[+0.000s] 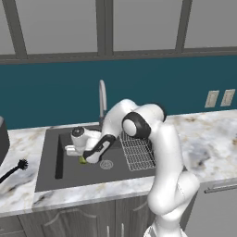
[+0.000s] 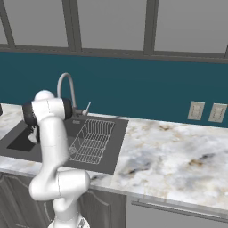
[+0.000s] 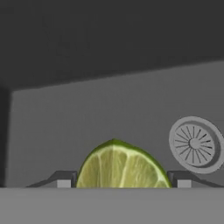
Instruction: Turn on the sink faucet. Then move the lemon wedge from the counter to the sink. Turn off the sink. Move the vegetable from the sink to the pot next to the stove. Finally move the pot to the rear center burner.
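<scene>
My gripper (image 1: 84,159) reaches down into the dark grey sink (image 1: 69,175), just left of the round metal drain (image 1: 106,164). In the hand view the yellow-green lemon wedge (image 3: 120,168) sits cut face up between the two fingertips (image 3: 64,180), and both pads touch its ends; my gripper (image 3: 123,183) is shut on it low over the basin floor. A small green bit of the lemon wedge (image 1: 82,160) shows under the hand. The slim grey sink faucet (image 1: 102,99) rises behind the basin, and I see no water running. The gooseneck of the sink faucet (image 2: 67,84) stands behind my arm.
A wire rack (image 1: 137,152) fills the sink's right side. A black dish brush (image 1: 14,170) lies on the marble counter (image 1: 208,139) to the left. The drain (image 3: 194,144) lies right of the wedge. Wall outlets (image 1: 213,98) sit on the teal backsplash.
</scene>
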